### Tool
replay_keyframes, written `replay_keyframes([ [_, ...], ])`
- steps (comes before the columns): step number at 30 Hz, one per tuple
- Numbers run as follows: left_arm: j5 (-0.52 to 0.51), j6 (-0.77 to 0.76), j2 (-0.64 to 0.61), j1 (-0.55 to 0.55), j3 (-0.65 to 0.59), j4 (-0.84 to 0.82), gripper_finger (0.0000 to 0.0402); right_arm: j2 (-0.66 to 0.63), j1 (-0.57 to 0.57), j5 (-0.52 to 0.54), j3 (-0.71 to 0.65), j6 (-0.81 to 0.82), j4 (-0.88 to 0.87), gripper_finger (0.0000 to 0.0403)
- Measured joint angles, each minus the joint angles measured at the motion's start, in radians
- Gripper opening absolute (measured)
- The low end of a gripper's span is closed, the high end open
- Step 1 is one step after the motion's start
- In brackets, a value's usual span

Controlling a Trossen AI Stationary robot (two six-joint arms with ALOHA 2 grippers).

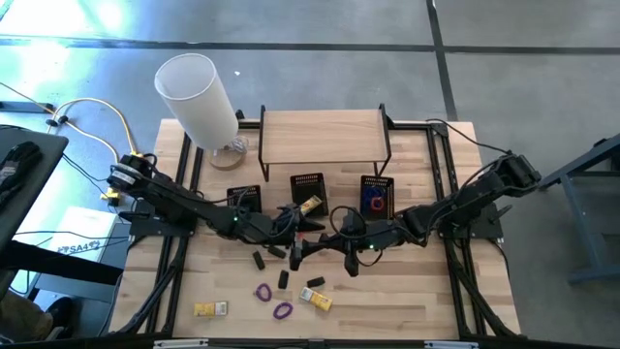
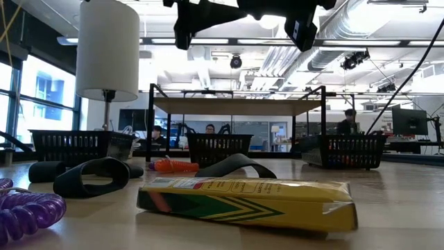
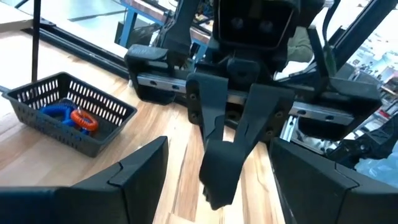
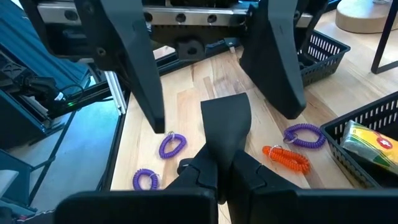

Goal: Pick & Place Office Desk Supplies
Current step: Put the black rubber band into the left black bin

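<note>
My right gripper (image 4: 225, 158) is shut on a flat black clip-like piece (image 4: 227, 121) above the table's middle (image 1: 325, 239). My left gripper (image 1: 298, 236) faces it, open. Its two fingers (image 4: 140, 68) stand on either side of the piece's free end without touching it. The piece also shows in the left wrist view (image 3: 219, 171). Purple coil loops (image 1: 263, 291), yellow blocks (image 1: 209, 308) and small black pieces (image 1: 283, 279) lie flat on the wooden table. An orange coil (image 4: 286, 158) lies below the grippers. My right gripper pinches the black piece by its near end (image 4: 225, 148) between its two fingers. The fingers come from the table's right and lie along the piece. The rest of the piece sticks out past the fingertips toward my left gripper, lifted clear of the table.
Three black baskets (image 1: 243, 198) (image 1: 308, 192) (image 1: 377, 194) stand in a row behind the grippers. The right one holds blue and red-orange loops, and the middle one a yellow box. A wooden shelf (image 1: 325, 136) and a tall white cylinder (image 1: 199, 97) stand at the back.
</note>
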Motion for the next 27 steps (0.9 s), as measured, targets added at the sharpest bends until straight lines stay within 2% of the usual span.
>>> replay_keyframes([
  [19, -0.002, 0.004, 0.031, 0.000, 0.000, 0.024, 0.0271, 0.000, 0.000, 0.000, 0.000, 0.000, -0.001, 0.0003],
  [23, -0.002, 0.005, 0.031, 0.000, 0.000, 0.021, 0.0249, 0.000, 0.000, 0.000, 0.000, 0.000, -0.001, 0.0003],
  [27, -0.002, 0.004, 0.031, 0.000, 0.000, 0.021, 0.0210, 0.000, 0.000, 0.000, 0.000, 0.000, -0.003, 0.0003],
])
